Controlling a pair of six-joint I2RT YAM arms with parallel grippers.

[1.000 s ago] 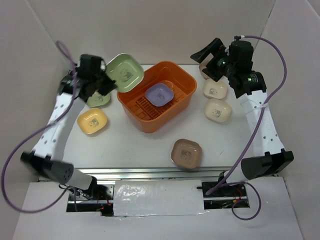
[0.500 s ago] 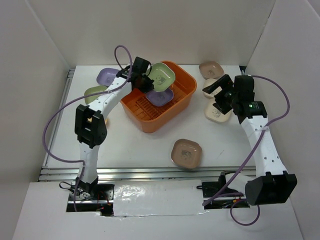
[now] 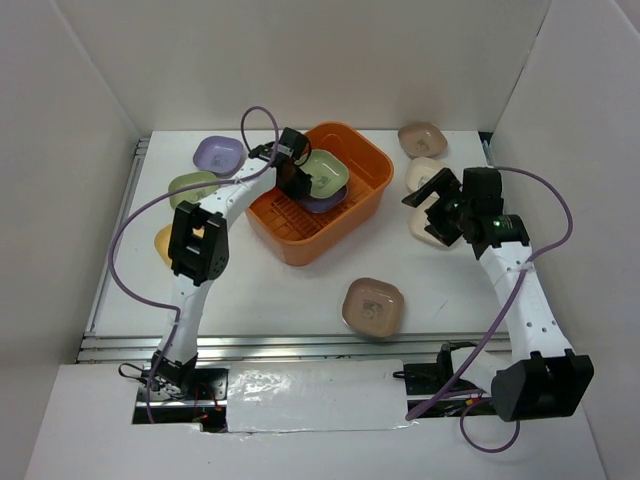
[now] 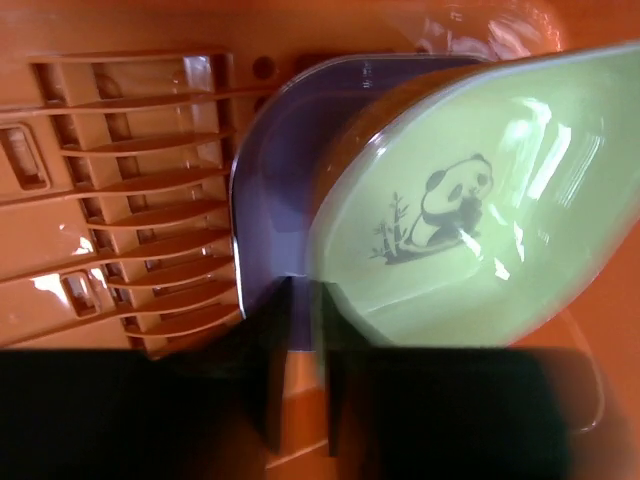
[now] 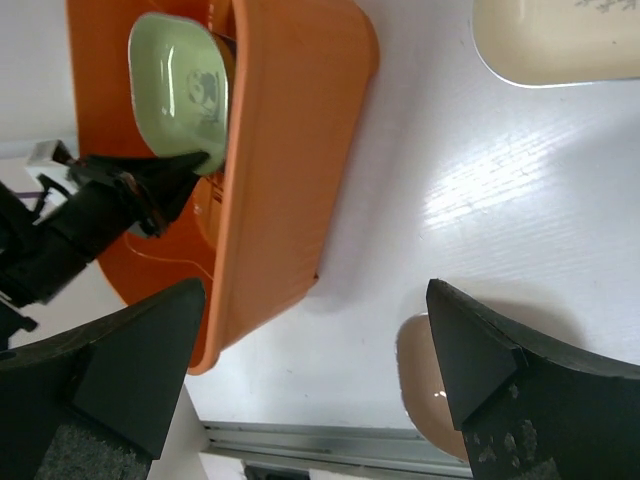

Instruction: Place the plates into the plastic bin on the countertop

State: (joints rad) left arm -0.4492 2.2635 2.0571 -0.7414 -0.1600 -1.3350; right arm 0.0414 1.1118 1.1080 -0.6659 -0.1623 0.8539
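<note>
Top external: plate [image 3: 325, 172] inside bin rim [image 3: 372, 152]

Top cam sits up high behind the robot, tilted down and forward, far enough back to take in the whole counter [image 3: 280, 290] and the orange bin [image 3: 318, 238]. Left wrist cam is right down inside the bin, super close, so the green plate [image 4: 480, 230] fills half its view. Right wrist cam hangs further off, looking across the counter at the bin's outer wall. All three catch that green plate; the brown plate [image 3: 373, 305] only shows in top and right wrist.
</note>
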